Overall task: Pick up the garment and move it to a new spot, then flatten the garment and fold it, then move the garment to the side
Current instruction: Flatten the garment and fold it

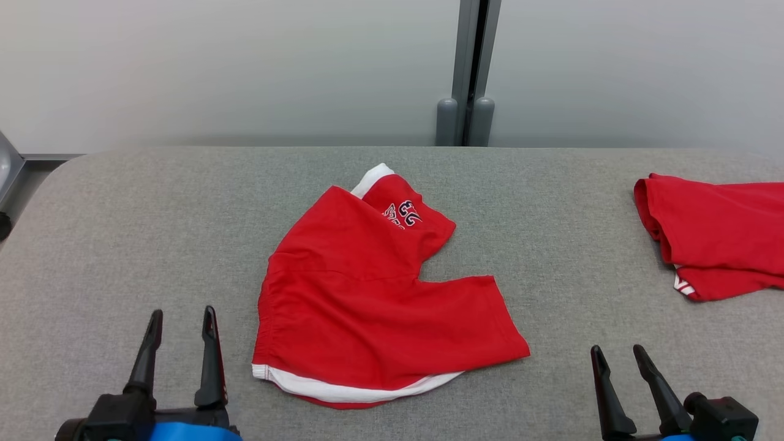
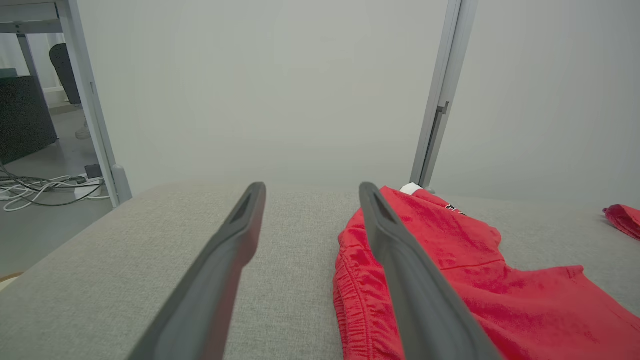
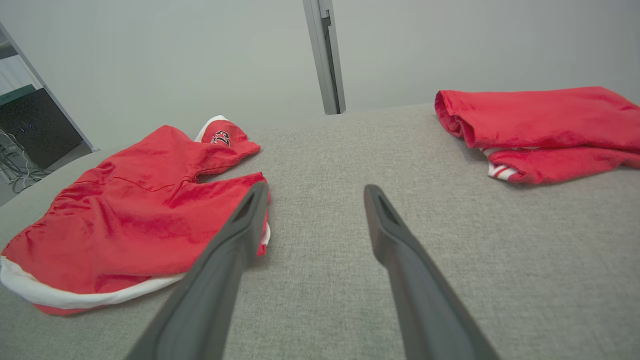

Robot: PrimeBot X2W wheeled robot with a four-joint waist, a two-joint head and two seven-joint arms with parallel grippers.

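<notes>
**Shorts lying between the arms, closer to the left jaws**

Head view: the red shorts (image 1: pixel 367 294) are lying rumpled in the middle of the table (image 1: pixel 122 214), between the two arms and ahead of them. The left jaws are standing open and empty just beside the gathered waistband edge. The right jaws, also open and empty, are sitting farther off, past the near leg's hem. One leg is pointing away, the other rightward. A second red garment (image 1: pixel 716 233) is resting well apart at the right edge, blocking nothing.

Left wrist view: the shorts are lying to the right of the fingers. Whether they are touching, I cannot tell.

Right wrist view: the shorts are lying to the left, with bare table straight ahead. The left arm is looking nearer for the pick.
</notes>
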